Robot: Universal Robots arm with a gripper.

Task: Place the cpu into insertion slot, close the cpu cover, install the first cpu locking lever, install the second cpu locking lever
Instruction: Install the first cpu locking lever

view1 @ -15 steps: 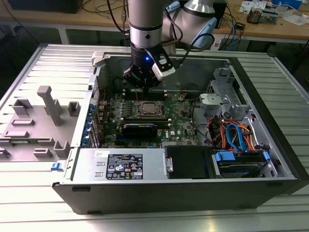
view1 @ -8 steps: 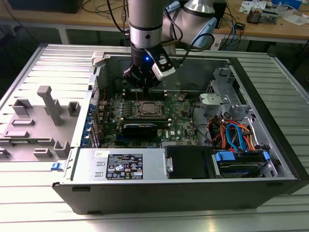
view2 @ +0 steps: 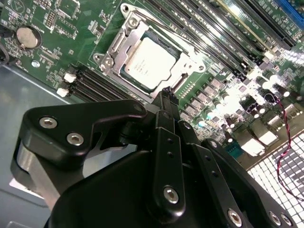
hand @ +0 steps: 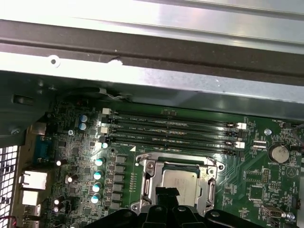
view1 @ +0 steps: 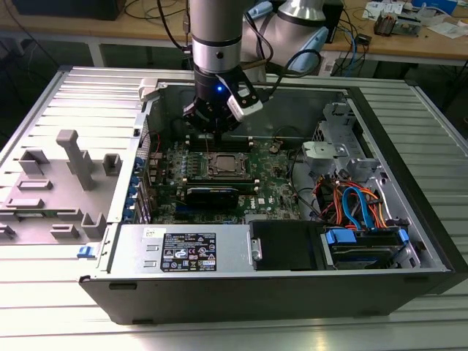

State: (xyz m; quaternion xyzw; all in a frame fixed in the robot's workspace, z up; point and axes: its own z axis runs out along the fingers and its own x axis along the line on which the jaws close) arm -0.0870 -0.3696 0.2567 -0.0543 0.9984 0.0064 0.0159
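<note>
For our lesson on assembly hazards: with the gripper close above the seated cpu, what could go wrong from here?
One: the gripper hangs at the edge of the cpu cover; a small slip could scrape the cover or the cpu. Two: the memory slots lie right beside that cover, so a sideways move might strike them.

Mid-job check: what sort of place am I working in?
Probably a robotics or electronics lab: an opened computer case sits on a ribbed metal table, with a cable-strewn wooden workbench behind.
</note>
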